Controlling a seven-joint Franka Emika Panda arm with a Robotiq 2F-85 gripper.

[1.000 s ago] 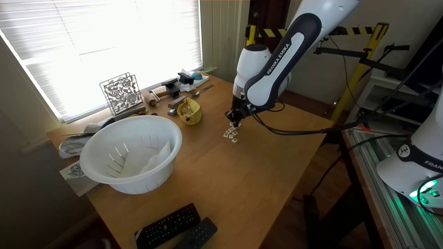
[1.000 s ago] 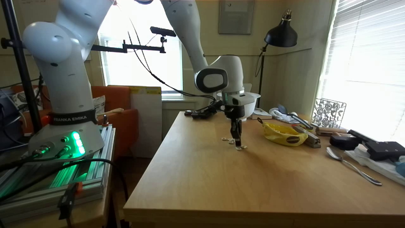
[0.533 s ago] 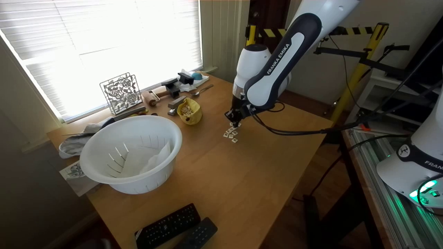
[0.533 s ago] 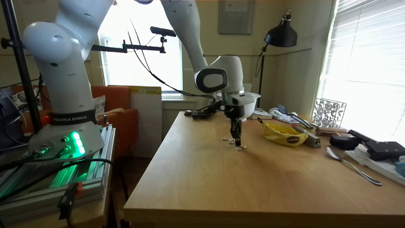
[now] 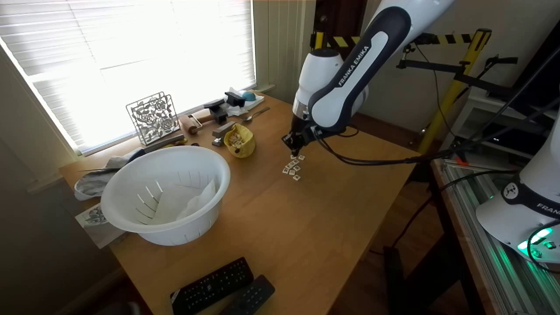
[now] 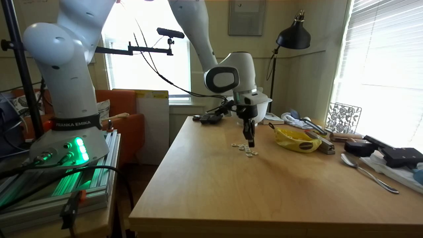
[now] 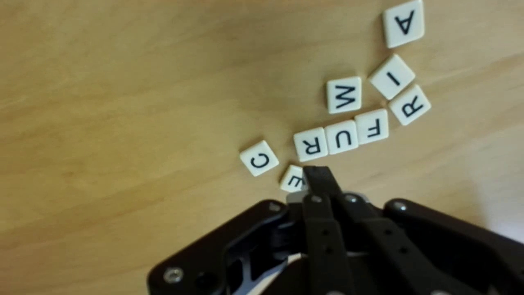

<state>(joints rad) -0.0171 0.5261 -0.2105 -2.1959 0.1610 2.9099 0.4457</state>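
Note:
My gripper is black and points down, its fingertips together and nothing seen between them. It hangs a little above the wooden table in both exterior views (image 5: 295,152) (image 6: 251,144). Several white letter tiles (image 5: 297,177) lie flat below it. In the wrist view the fingertips (image 7: 322,178) partly cover the E tile (image 7: 291,179). The C tile (image 7: 259,158) lies beside it, apart. The R tile (image 7: 310,144), U tile (image 7: 342,143) and F tile (image 7: 371,125) form a touching row. A W or M tile (image 7: 344,94), I tile (image 7: 391,76), another R tile (image 7: 409,105) and A tile (image 7: 404,23) lie beyond.
A yellow pouch (image 5: 240,151) holding more tiles stands near the gripper. A large white basin (image 5: 165,223) stands on the wooden table (image 5: 280,227). Two black remotes (image 5: 249,295) lie at one end. A spoon (image 6: 368,175), a stapler (image 6: 322,143) and a metal rack (image 6: 343,118) are by the window.
My gripper has risen from the tiles and tilted slightly, moving a little right in an exterior view. The tiles it was touching or covering now show more. The tiles stay put.

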